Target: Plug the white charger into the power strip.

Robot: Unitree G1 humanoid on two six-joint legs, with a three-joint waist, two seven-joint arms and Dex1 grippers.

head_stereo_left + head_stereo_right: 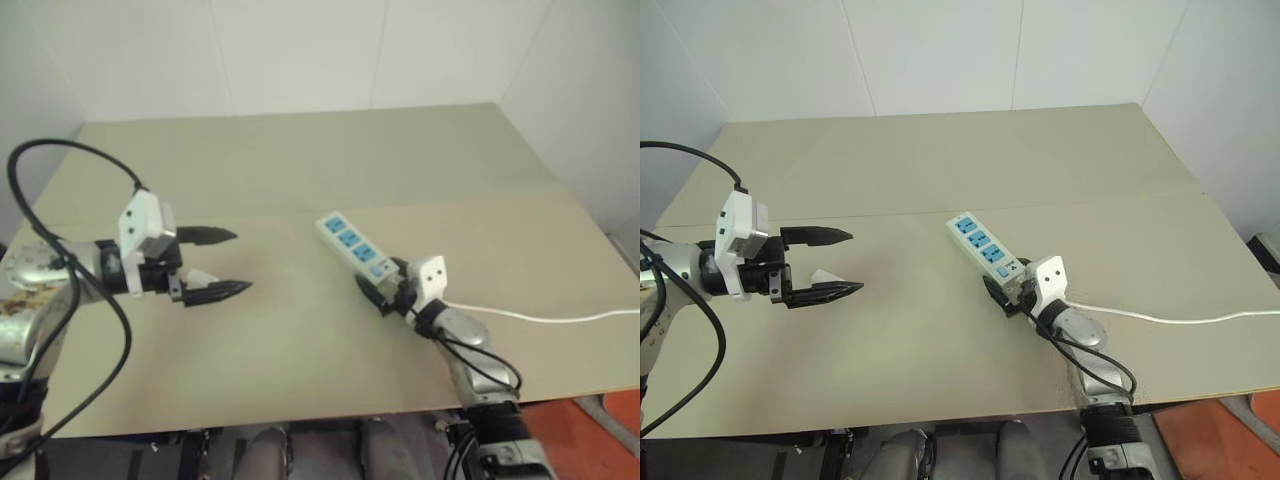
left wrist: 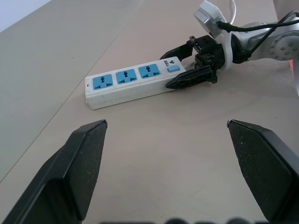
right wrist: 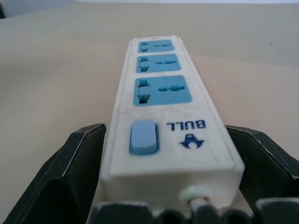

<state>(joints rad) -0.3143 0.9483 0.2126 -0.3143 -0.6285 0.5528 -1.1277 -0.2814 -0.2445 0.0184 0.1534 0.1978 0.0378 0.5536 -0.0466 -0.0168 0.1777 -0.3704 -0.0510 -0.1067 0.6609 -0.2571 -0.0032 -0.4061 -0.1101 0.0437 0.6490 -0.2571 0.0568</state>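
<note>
The step in hand looks like securing the long white plastic power strip with three blue socket faces (image 1: 352,244): the right pincer (image 2: 187,65) straddles its switch end on the beige tabletop (image 1: 300,340), jaws wide, not yet clamped. Closing comes next. The left pincer (image 1: 222,262) hovers well apart, wide open, empty.

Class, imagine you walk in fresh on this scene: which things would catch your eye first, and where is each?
First, the power strip with three blue sockets, lying aslant on the beige table, its white cord trailing to the right. The right pincer straddles its switch end with open fingers, one on each side. On the left, the left pincer hovers open over bare tabletop, pointing toward the strip.
</note>
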